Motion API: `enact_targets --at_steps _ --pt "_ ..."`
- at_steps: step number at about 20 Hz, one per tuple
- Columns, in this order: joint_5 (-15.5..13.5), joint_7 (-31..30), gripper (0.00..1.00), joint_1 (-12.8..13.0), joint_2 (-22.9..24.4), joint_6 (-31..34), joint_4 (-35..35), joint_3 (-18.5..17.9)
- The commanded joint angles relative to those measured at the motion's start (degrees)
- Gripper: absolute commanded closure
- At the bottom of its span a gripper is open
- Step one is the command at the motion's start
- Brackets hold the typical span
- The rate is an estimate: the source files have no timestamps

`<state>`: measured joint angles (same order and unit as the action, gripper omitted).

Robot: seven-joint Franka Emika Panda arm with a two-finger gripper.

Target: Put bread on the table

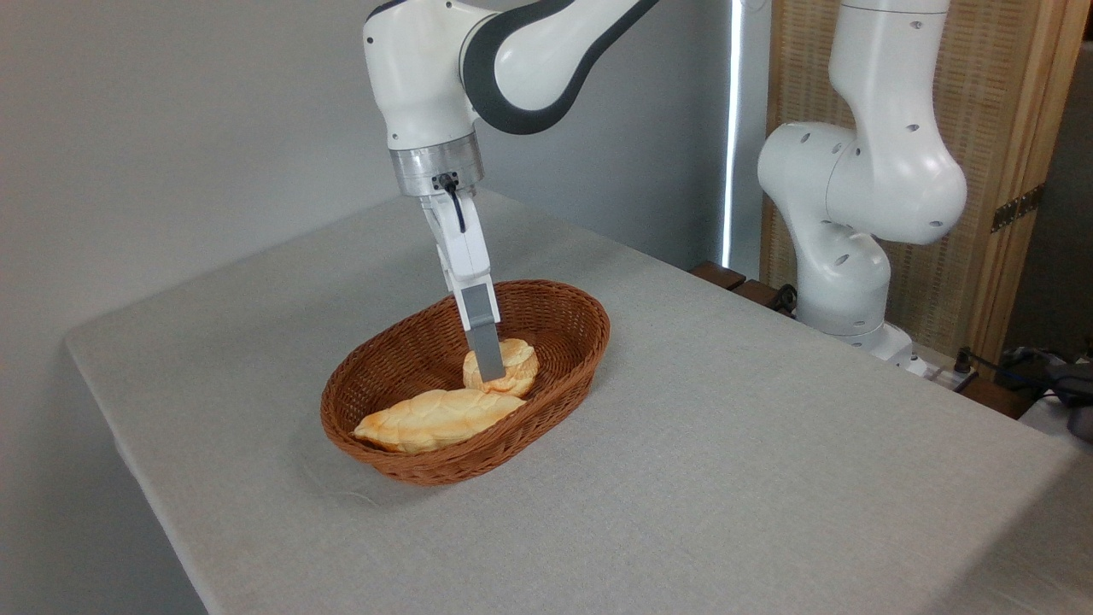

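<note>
While down inside basket (589, 329): pincer (490, 374) at bread (512, 363), jaw state not discernible; loaf (435, 418) just beside; transfer to table (768, 444) not yet done.

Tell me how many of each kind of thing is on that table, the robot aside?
Round bun: 1
Long braided loaf: 1
Wicker basket: 1
Total: 3, both breads lying in the basket on the table.

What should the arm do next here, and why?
Probably close the gripper on the small round golden bun and lift. The visible finger is already down at the bun inside the brown wicker basket, beside the long braided loaf.
</note>
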<state>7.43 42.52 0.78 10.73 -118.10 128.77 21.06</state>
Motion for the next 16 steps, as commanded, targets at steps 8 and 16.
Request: enact_targets --at_steps 8,16 --pt "-1.9 1.0 0.68 -0.9 0.3 -0.6 -2.1 -0.3" --pt "-2.2 1.0 0.70 -1.0 0.3 2.2 -5.5 -2.3"
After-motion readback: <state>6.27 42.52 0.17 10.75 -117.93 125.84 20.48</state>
